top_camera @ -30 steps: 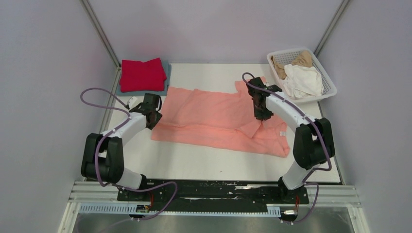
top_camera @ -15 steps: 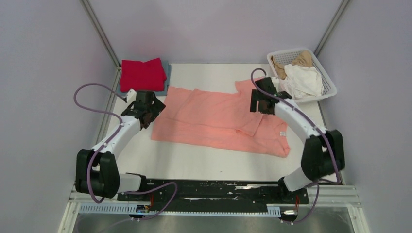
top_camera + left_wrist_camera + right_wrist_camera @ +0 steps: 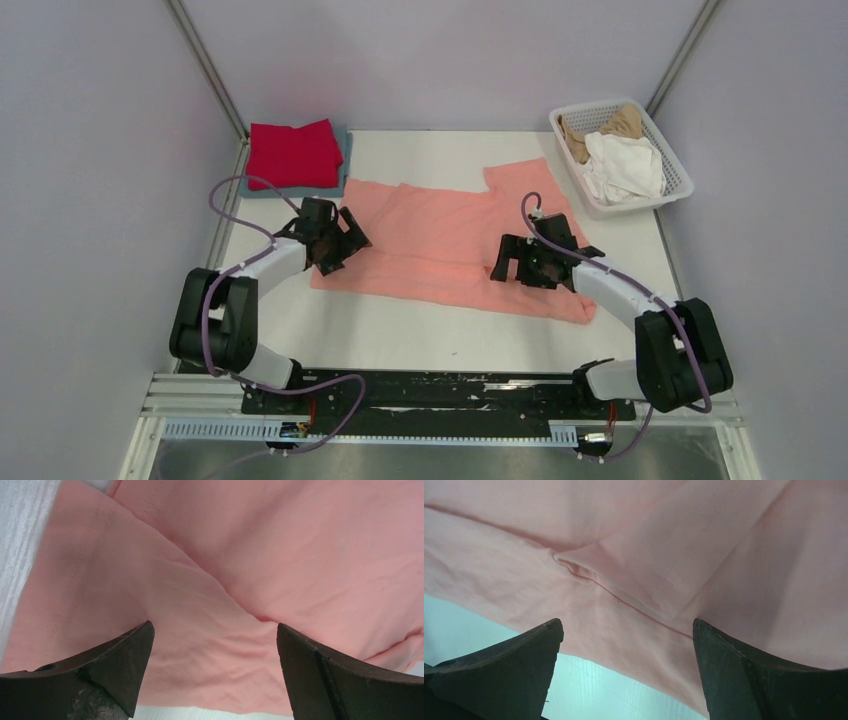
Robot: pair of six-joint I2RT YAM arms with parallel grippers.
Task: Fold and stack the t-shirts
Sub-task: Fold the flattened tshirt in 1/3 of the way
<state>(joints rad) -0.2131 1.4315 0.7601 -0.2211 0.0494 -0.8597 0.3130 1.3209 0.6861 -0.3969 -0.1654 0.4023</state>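
Fingers [image 3: 100,680] moved inward, spread wide, salmon-pink shirt [image 3: 280,555] beneath

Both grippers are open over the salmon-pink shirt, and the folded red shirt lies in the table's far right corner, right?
No. The top external view shows the red shirt in the far left corner. The left gripper and right gripper are indeed open over the salmon-pink shirt.
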